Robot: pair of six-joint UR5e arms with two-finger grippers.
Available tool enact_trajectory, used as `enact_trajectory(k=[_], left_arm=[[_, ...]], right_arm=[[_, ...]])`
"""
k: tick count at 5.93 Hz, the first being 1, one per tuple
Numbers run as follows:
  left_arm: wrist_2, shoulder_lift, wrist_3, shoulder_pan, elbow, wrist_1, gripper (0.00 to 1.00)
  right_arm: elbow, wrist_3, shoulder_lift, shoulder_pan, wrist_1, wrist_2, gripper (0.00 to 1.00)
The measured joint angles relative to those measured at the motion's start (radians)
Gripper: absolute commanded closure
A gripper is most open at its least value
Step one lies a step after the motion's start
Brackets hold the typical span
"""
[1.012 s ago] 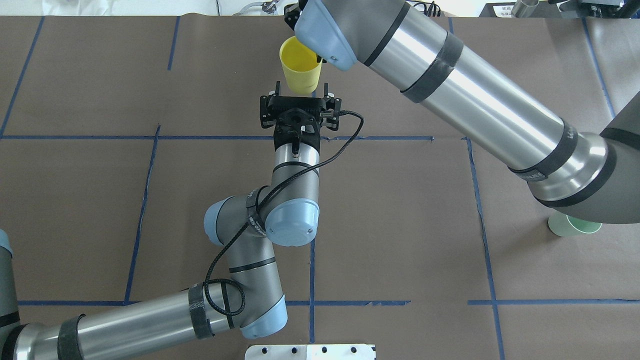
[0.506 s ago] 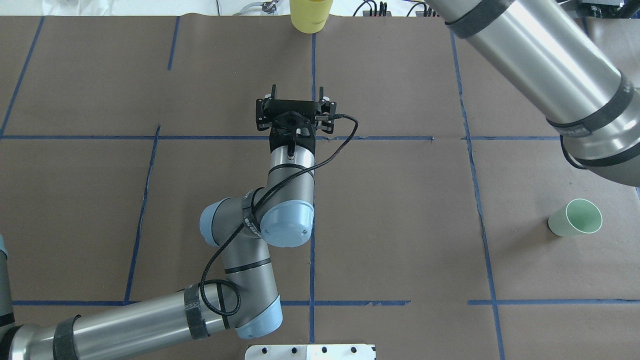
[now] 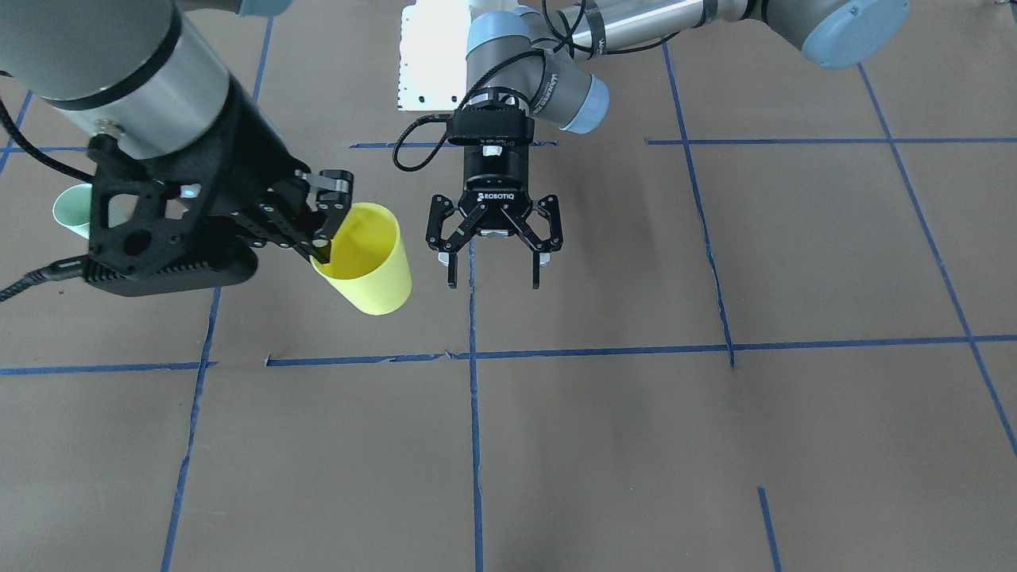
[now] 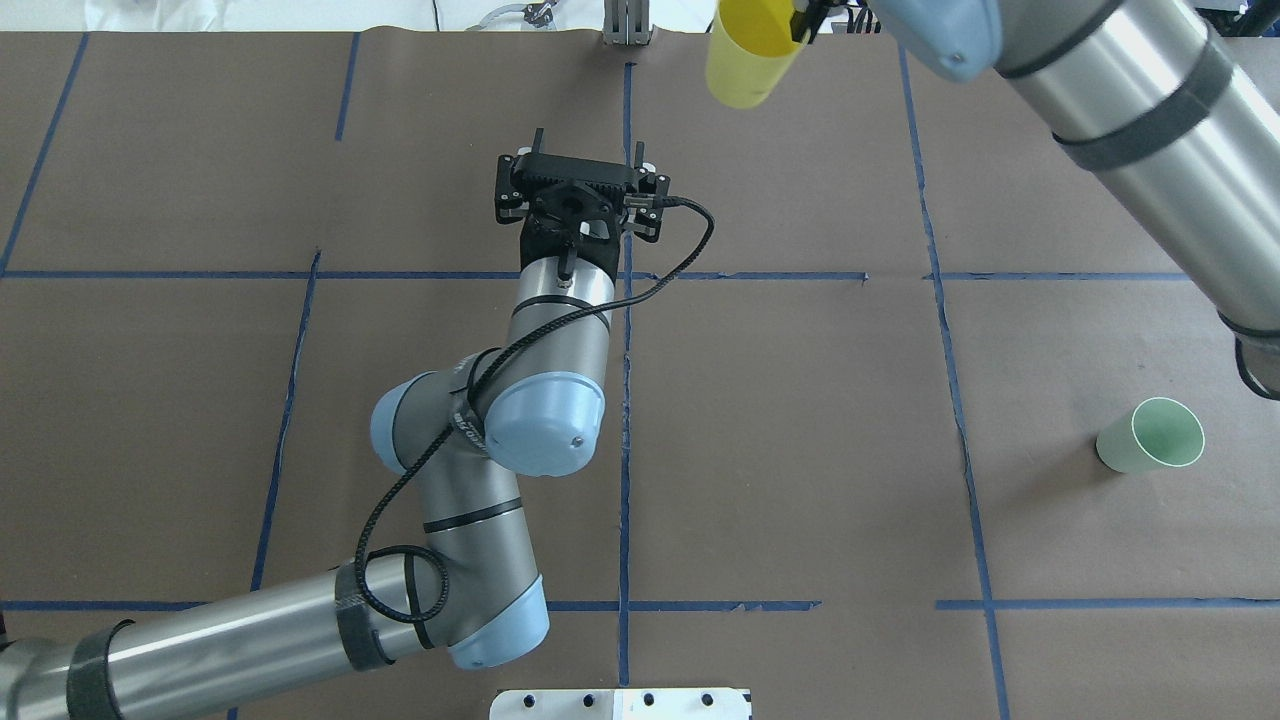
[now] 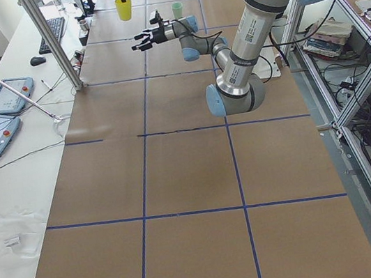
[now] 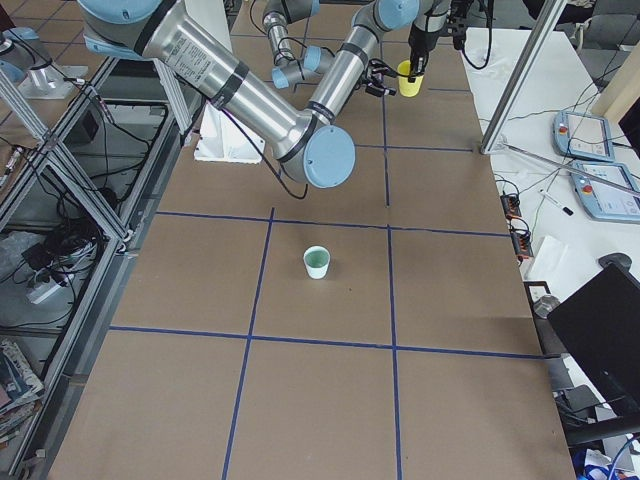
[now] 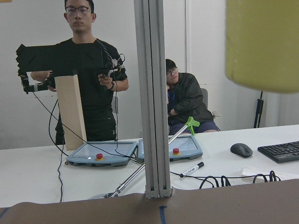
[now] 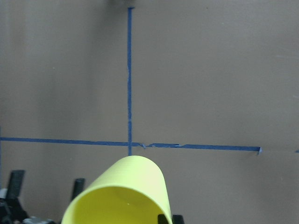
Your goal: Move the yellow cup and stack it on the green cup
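R gripper [image 3: 324,242] is clamped on the yellow cup [image 3: 369,270] at the rim, one finger inside the mouth, the other outside on the wall. The cup hangs off the fingertips, clear of the table [image 4: 800,450] and tilted: mouth up, base angled down and away from the wrist, so its long axis is not vertical. Just beside it, on the robot's-left side and not touching, L gripper [image 3: 493,282] is spread wide and empty, fingers pointing away from the base. The wrist cam on that arm catches only the yellow base at its frame's upper corner. Farthest out is the green cup [image 4: 1150,437], which stands on the table upright, mouth up, axis vertical. From R gripper it lies well apart: back toward the robot's base, further to the robot's right, and lower. In the front view R wrist half hides it. Judgement: R arm is nearer to it and has the load, while L gripper is further off and looks done. Next move prob. needs a carry back and rightward, then yellow levelled to vertical, base down, centred over the green mouth before lowering. Risk: a thin rim pinch plus tilt means the cup could swing or catch the green rim.
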Motion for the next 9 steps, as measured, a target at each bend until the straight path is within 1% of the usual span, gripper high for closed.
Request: enact_trajectory(k=[1,2,4,5,6,7,8,9], left_arm=[[-0.061,0.063,0.013,-0.015,-0.071,0.003,0.02],[-0.129,0.112,0.012,-0.032,-0.117,0.005,0.02],[-0.289,0.143,-0.036,-0.083,-0.138,0.008,0.01],[-0.397,0.155,-0.100,-0.117,-0.139,0.019,0.01],[-0.500,0.164,-0.146,-0.150,-0.141,0.063,0.01],[-0.622,0.167,-0.195,-0.182,-0.149,0.151,0.00],[-0.779,0.170,-0.247,-0.218,-0.177,0.282,0.00],[-0.910,0.171,-0.278,-0.247,-0.219,0.417,0.00]], right_arm=[[0.111,-0.021,-0.115,0.003,0.000,-0.018,1.00],[0.221,-0.082,-0.237,0.013,0.000,-0.032,1.00],[0.417,-0.248,-0.503,0.038,0.015,-0.058,1.00],[0.476,-0.328,-0.637,0.042,0.057,-0.083,1.00],[0.503,-0.401,-0.771,0.044,0.139,-0.098,1.00],[0.502,-0.440,-0.896,0.047,0.257,-0.102,1.00],[0.479,-0.457,-1.005,0.048,0.394,-0.100,1.00],[0.438,-0.462,-1.081,0.048,0.523,-0.096,1.00]])
